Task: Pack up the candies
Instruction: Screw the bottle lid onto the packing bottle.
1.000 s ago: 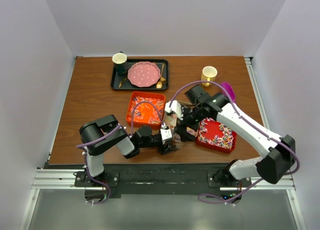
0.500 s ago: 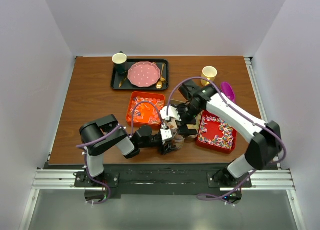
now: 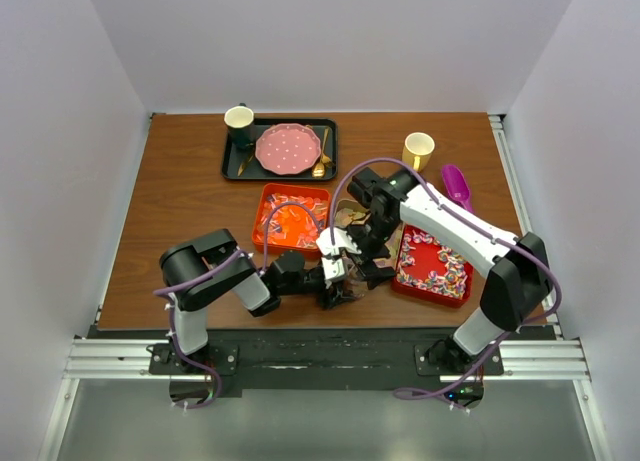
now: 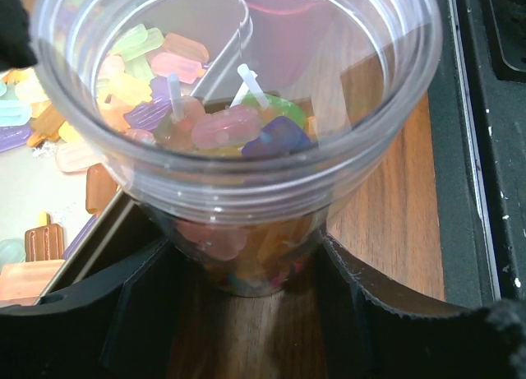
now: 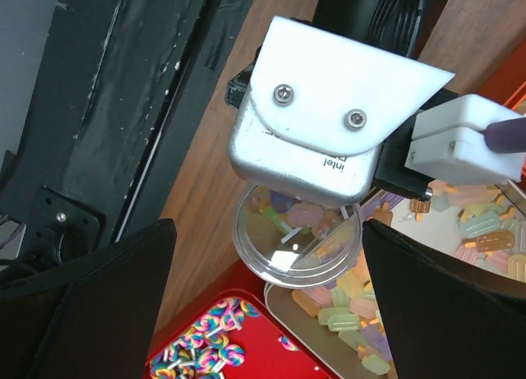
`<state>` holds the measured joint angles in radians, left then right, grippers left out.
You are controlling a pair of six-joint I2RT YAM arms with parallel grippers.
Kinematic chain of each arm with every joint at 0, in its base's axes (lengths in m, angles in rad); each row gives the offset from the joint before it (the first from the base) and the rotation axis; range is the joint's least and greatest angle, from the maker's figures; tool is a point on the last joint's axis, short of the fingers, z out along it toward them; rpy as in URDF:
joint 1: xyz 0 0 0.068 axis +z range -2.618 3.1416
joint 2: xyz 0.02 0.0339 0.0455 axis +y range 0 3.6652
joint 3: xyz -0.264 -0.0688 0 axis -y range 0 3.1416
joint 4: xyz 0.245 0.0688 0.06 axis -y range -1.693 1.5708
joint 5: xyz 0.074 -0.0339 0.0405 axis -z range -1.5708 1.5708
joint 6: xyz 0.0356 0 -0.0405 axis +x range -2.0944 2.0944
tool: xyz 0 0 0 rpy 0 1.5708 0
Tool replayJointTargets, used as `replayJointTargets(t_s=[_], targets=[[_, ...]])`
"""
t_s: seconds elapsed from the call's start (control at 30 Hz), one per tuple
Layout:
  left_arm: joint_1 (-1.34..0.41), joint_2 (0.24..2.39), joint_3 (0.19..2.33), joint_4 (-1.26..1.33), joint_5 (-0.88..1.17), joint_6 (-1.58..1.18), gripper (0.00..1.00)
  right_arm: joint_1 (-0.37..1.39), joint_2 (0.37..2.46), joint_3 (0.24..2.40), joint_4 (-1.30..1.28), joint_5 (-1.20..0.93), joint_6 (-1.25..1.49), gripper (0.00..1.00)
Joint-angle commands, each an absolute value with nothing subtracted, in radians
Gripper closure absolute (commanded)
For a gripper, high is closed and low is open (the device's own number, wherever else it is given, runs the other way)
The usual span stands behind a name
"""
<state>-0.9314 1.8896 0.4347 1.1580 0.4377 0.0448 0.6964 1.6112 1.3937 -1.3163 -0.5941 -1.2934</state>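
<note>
A wooden counter (image 3: 180, 201) carries an orange tray (image 3: 266, 191) and a red tray (image 3: 420, 244). The right hand (image 5: 263, 297), spread wide, hovers above a clear cup (image 4: 238, 182) gripped by the left hand (image 4: 242, 309). Candies (image 4: 222, 128), pastel gummies, lie in the cup; others fill both trays.

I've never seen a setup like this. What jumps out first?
A clear cup partly filled with pastel gummies, gripped at its base by the left end effector at the front of the table. The right end effector hangs open over it, between the orange wrapped pieces and the swirled candies.
</note>
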Motion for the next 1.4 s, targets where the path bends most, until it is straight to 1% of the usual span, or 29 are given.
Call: replayJointTargets(t_s=[0.0, 0.53, 0.63, 0.77, 0.9, 1.03, 1.37], targets=[[-0.911, 1.931, 0.431, 1.031, 0.399, 0.014, 1.00, 0.699, 1.580, 1.367, -1.376, -0.614, -1.296, 0.01], [-0.905, 1.933, 0.433, 1.031, 0.403, 0.012, 1.00, 0.701, 1.428, 1.207, -1.385, -0.485, -1.167, 0.01], [-0.905, 1.930, 0.430, 1.028, 0.410, 0.015, 1.00, 0.699, 1.414, 1.204, -1.408, -0.485, -1.154, 0.01], [-0.908, 1.931, 0.433, 1.025, 0.416, 0.017, 1.00, 0.666, 1.396, 1.235, -1.362, -0.472, -1.105, 0.01], [-0.908, 1.933, 0.434, 1.025, 0.420, 0.018, 1.00, 0.637, 1.457, 1.316, -1.327, -0.488, -1.086, 0.01], [-0.908, 1.931, 0.436, 1.022, 0.420, 0.020, 1.00, 0.641, 1.543, 1.388, -1.298, -0.555, -1.075, 0.01], [-0.908, 1.931, 0.434, 1.023, 0.417, 0.023, 1.00, 0.707, 1.582, 1.379, -1.252, -0.609, -1.080, 0.01]])
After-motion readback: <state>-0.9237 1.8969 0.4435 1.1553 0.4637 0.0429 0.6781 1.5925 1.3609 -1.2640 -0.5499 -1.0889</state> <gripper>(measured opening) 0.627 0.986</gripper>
